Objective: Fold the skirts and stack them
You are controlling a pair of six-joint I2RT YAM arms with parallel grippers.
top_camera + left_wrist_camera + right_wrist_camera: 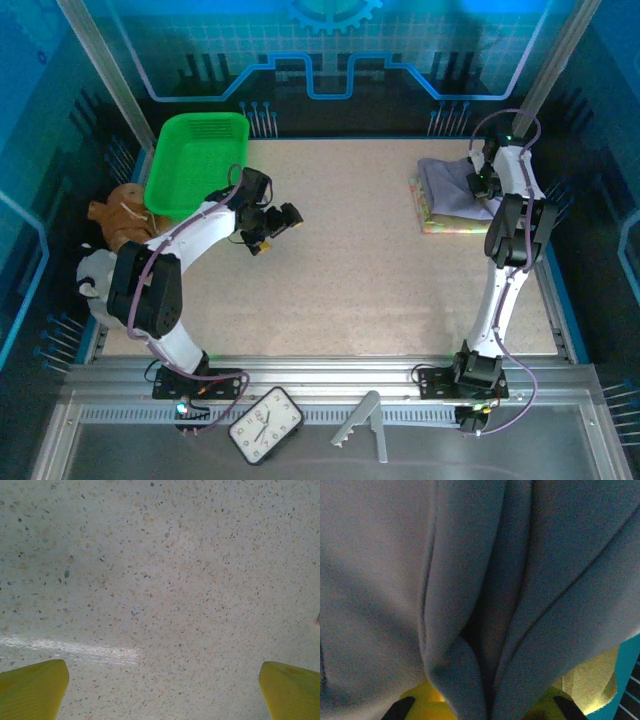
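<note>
Skirts point(447, 200) lie in a pile at the far right of the bench point(360, 290), with the grey-lavender skirt point(445, 178) on top and a paler patterned layer showing along the pile's near edge. The right fingers point(422, 705) are clenched on a bunched fold of that grey-lavender cloth, which runs in deep creases across the right wrist view, with a yellowish cloth point(592, 682) peeking out beneath it at the corner. The left fingers point(32, 687) are spread wide with nothing between them, over bare speckled bench near the green basket point(195, 165), well apart from the pile.
</note>
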